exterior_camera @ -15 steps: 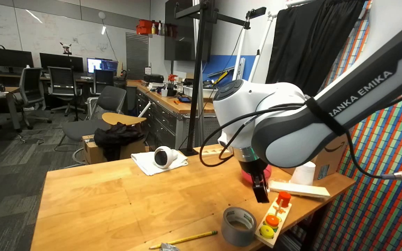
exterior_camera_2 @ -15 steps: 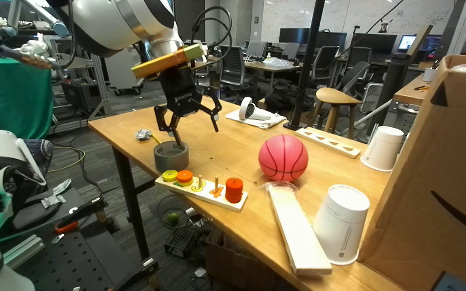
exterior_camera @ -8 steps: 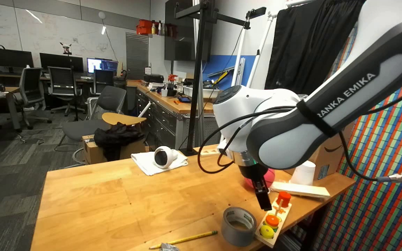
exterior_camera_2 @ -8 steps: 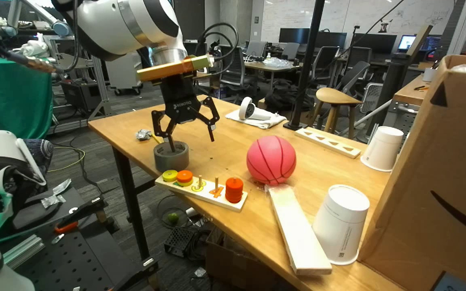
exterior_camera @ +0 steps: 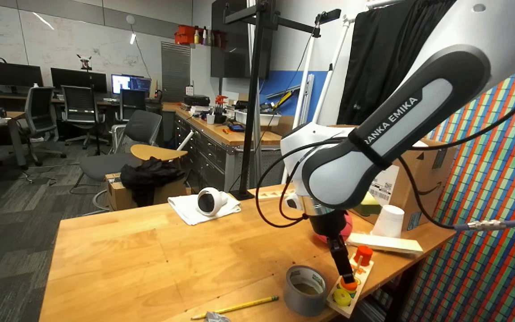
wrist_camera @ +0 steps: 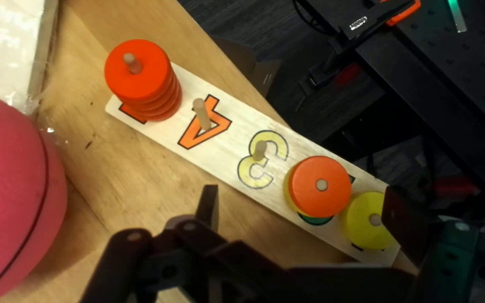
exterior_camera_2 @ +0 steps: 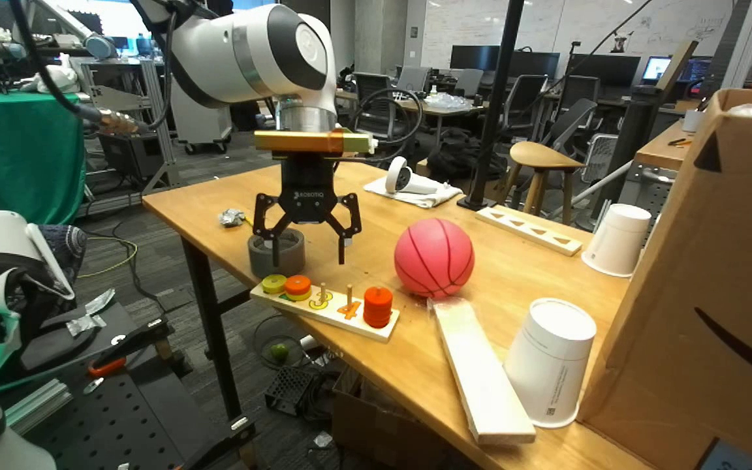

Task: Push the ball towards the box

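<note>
While the Robotiq gripper (exterior_camera_2: 309, 258) hangs over the wooden table (exterior_camera: 128, 259), pointing down with its jaws parted wide, the pink toy basketball (exterior_camera_2: 435, 258) rests on the tabletop to one side, apart from them. Just by the ball lies one end of a plastic-wrapped wooden plank (exterior_camera_2: 484, 378); whether the two touch, I can't tell from where I stand. In an exterior view a white paper cup (exterior_camera_2: 551, 362) stands upside down between that plank and the big brown cardboard box (exterior_camera_2: 696, 281), which is well apart from the ball. Another upturned cup (exterior_camera_2: 617, 240) stands near the box too. Near the gripper runs a wooden counting board (wrist_camera: 223, 155): red rings (wrist_camera: 145, 84) stacked at one end, slim pegs (wrist_camera: 202, 115) at the 4 and the 3, an orange disc (wrist_camera: 320, 200) atop a yellow one, and a yellow disc (wrist_camera: 364, 219) at the other end. Just beside the board sits a grey roll of tape (exterior_camera: 304, 304), with a yellow pencil (exterior_camera: 244, 306) near it; farther off, a white handheld controller (exterior_camera: 212, 201) rests on a folded cloth (exterior_camera: 188, 212).
</note>
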You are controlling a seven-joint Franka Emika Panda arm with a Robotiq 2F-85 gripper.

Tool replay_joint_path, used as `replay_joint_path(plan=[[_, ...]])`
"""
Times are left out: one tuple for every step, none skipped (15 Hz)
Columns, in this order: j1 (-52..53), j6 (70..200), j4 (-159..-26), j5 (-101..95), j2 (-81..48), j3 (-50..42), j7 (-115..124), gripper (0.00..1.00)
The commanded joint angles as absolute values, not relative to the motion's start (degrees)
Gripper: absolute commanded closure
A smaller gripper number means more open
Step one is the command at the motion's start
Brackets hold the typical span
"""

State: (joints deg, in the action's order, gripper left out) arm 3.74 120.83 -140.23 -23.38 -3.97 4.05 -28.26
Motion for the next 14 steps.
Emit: replay_joint_path(plan=[[2.48,120.17,-137.36,-23.52,-5.99,3.28,-30.80,0.00],[2.18,120.59,-137.16,-24.49,-6.01,3.06,-30.55,0.00],[1.71,121.56,-137.03,-25.93,-5.74,2.62,-30.44,0.00],[1.19,122.53,-136.85,-27.16,-5.60,2.18,-30.64,0.00],[0.55,123.82,-136.91,-28.23,-5.20,1.60,-30.99,0.00],[-0.05,125.59,-137.14,-29.04,-4.78,1.02,-31.14,0.00],[-0.98,127.97,-137.55,-28.95,-4.37,0.27,-31.95,0.00],[-1.83,129.99,-137.67,-28.40,-4.48,-0.39,-32.84,0.00],[-2.78,131.84,-137.90,-26.87,-4.58,-1.03,-34.30,0.00],[-3.80,134.45,-138.54,-24.87,-4.64,-1.57,-36.33,0.00],[-4.61,136.77,-138.97,-22.88,-4.92,-1.98,-38.10,0.00],[-5.41,139.23,-139.61,-20.49,-5.18,-2.31,-40.16,0.00],[-6.06,141.47,-140.12,-18.06,-5.40,-2.55,-41.66,0.00],[-6.72,143.35,-140.60,-14.74,-5.44,-2.66,-43.47,0.00]])
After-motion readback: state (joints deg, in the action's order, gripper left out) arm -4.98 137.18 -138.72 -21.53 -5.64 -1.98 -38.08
